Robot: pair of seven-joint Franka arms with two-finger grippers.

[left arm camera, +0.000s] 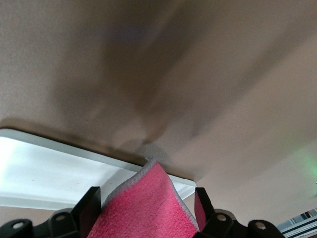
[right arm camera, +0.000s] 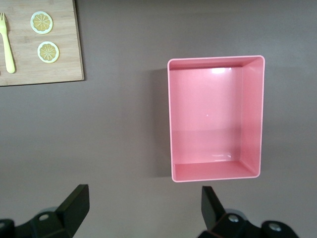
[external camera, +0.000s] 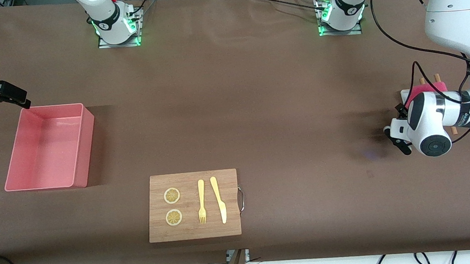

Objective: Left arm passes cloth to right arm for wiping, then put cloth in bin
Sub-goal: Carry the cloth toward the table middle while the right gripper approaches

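brown table (external camera: 233, 107), bin (external camera: 33, 181) bare inside, cloth (left arm camera: 143, 208) between left claw (left arm camera: 146, 210) fingers over white tray (left arm camera: 44, 173), right claw (right arm camera: 143, 208) apart

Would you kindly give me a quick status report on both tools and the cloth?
Left tool at the white tray, fingers astride the cloth. Right tool open, waiting above the bin. Bin empty. No obstruction.
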